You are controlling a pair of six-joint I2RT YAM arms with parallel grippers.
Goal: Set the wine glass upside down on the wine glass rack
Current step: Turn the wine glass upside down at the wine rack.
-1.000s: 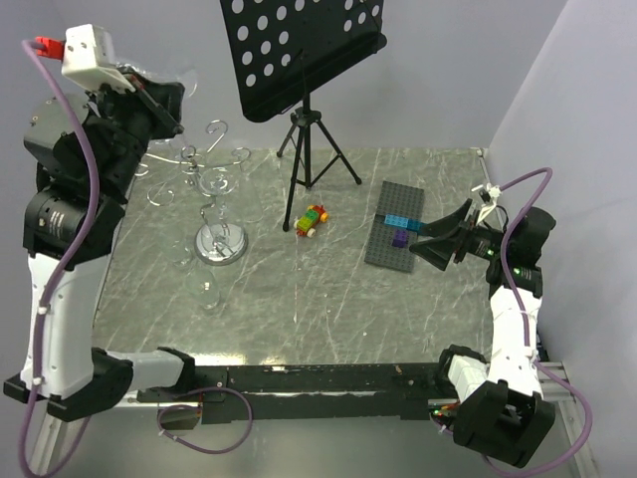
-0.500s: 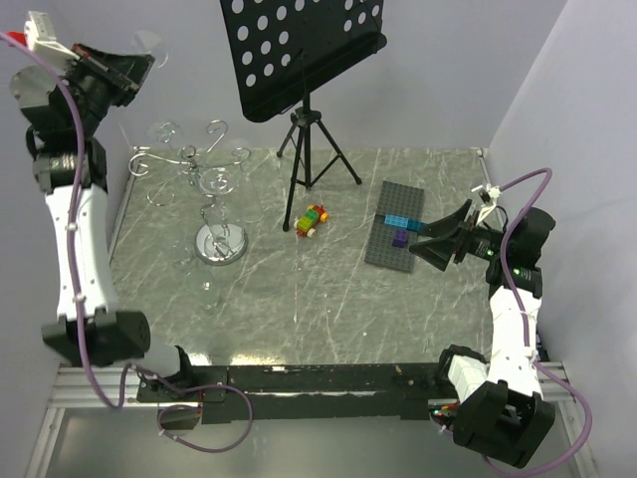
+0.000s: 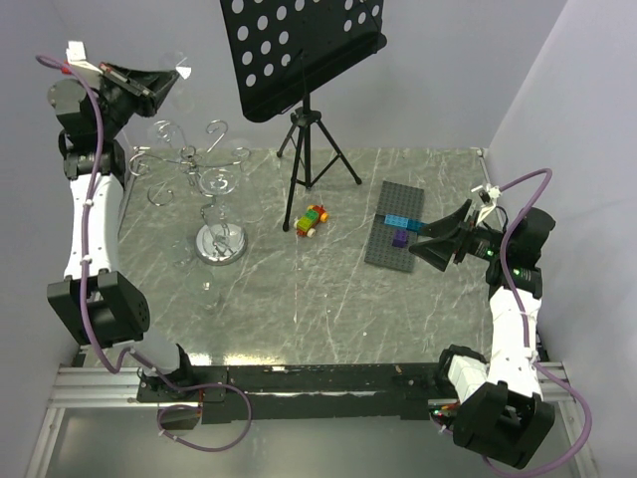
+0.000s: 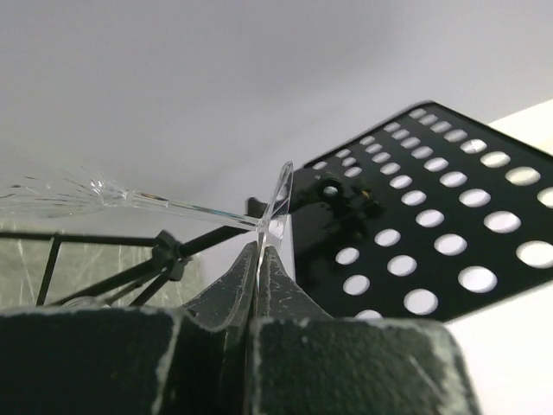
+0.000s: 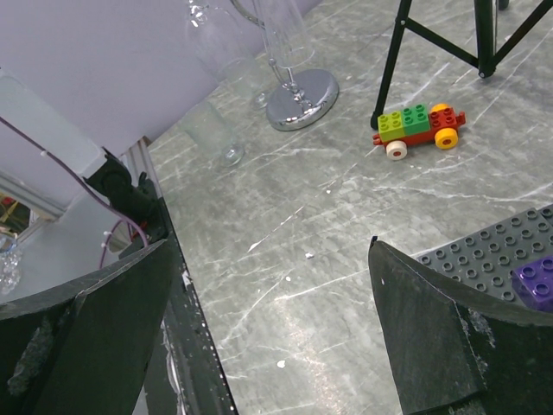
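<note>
The clear wine glass [image 3: 178, 68] is held high at the back left, hanging upside down. My left gripper [image 3: 162, 80] is shut on its foot. In the left wrist view the fingers [image 4: 275, 285] pinch the thin round foot [image 4: 281, 201], and the stem [image 4: 173, 205] runs left to the bowl at the frame's edge. The chrome wine glass rack [image 3: 220, 244] stands below and to the right of that gripper, with a glass hanging among its hooks [image 3: 221, 182]. My right gripper [image 3: 438, 245] hovers open over the right side of the table, holding nothing [image 5: 268, 246].
A black music stand [image 3: 304, 50] on a tripod [image 3: 317, 149] rises just right of the rack. Another clear glass [image 3: 209, 289] stands on the table in front of the rack. A brick toy car [image 3: 313, 221] and a grey baseplate [image 3: 398, 224] lie mid-right.
The left arm has unfolded and come down, lowering the glass; in the last half second its gripper shifted right and slightly down. The right arm has not moved.
</note>
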